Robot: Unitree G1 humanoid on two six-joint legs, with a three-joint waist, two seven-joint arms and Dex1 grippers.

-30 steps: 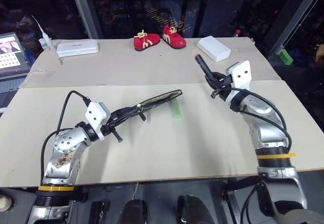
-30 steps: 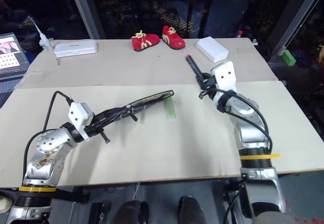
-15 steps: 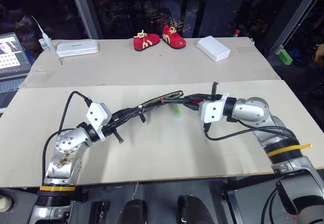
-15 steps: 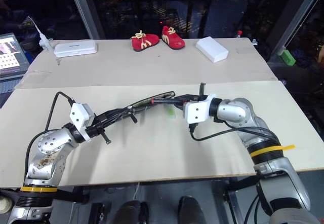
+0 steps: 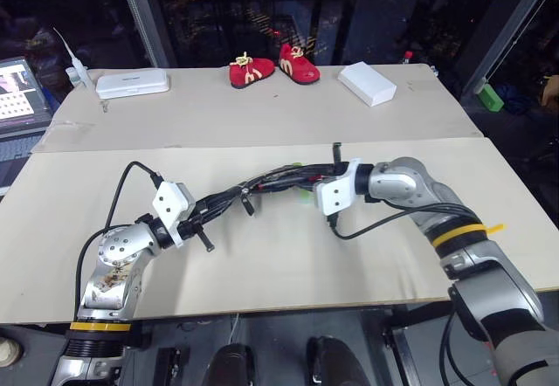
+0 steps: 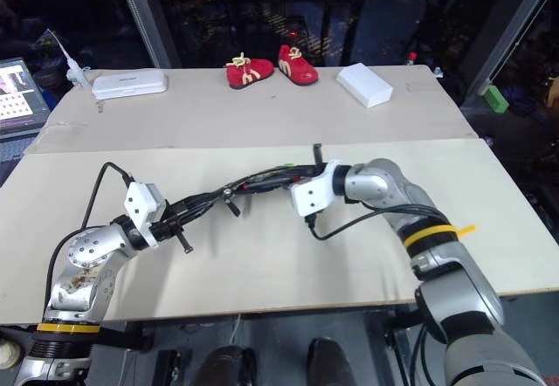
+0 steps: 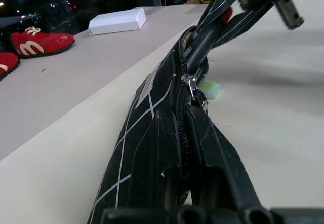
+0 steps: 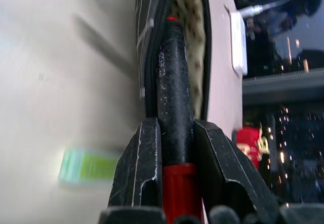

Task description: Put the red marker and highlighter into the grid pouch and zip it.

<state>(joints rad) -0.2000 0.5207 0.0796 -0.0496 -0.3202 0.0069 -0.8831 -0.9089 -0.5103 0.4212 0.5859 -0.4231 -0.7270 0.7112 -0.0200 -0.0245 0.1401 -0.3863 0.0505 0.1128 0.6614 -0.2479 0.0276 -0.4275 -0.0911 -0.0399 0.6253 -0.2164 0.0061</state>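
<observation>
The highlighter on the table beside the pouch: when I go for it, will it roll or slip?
The highlighter lies flat and loose on the bare cardboard, so a nudge would probably slide it. It looks short and chunky, likely stiff and light. Its surface looks smooth, so the fingers could slip; whether it rolls I cannot tell.

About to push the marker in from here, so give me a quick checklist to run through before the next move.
1. Right gripper shut on the marker: ok.
2. Left gripper shut on the pouch, holding it off the table: ok.
3. Pouch mouth open, pale lining showing: ok.
4. Marker's black end lined up with the opening and already at the mouth: ok; how deep it sits, cannot tell.
5. Highlighter in the pouch: not ok, it lies on the table beside the pouch.
6. Zipper closed: not ok, to be done last.
</observation>
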